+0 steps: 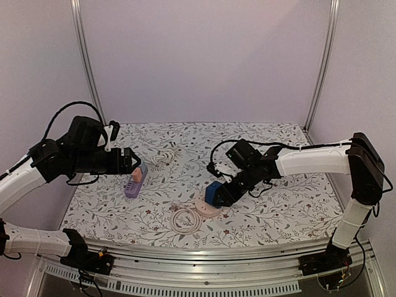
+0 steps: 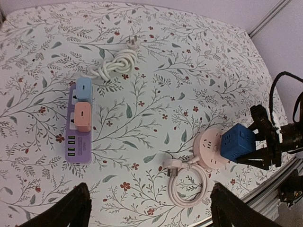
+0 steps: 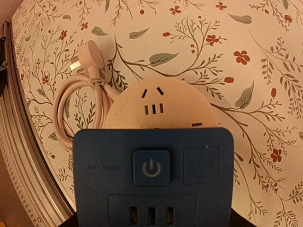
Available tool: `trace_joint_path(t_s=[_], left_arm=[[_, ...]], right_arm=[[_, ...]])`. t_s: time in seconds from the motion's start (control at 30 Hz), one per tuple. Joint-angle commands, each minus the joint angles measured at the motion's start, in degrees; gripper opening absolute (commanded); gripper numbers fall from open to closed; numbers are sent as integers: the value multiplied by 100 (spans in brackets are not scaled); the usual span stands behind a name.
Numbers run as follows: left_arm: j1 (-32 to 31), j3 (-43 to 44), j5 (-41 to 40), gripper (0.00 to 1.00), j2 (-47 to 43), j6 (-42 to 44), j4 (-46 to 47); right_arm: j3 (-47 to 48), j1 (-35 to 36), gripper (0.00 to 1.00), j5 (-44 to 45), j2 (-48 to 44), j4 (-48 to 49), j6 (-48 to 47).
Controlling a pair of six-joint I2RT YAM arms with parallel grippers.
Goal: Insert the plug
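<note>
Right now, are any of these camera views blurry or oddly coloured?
Top external view: sharp, evenly lit, cool violet cast. Left wrist view: sharp, the tablecloth bowed by the wide lens. Right wrist view: dimmer, warm orange cast; the blue cube socket fills the bottom, its print readable.
</note>
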Motion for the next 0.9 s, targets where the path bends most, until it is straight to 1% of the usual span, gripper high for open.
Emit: trace_joint_path(t_s=[0.0,0.33,0.6,0.73,0.87], left_arm=[[-99,-80,-58,87,18,-38,-131],[-134,-74,-74,86,82,-59,-108],[-217,-46,-79,85,191,-87,-46],[-263,-30,-91,85,244,-92,-21],[-292,-37,-111,84,264,-100,0]], right_arm=[[98,11,0,417,-1,-218,-25],[50,12,0,516,-161,-185,41],[307,4,0,531,-321,-212,17],[343,-21,0,417,-411,-174,-8],[332,-29,0,115,-379,-216,-105]])
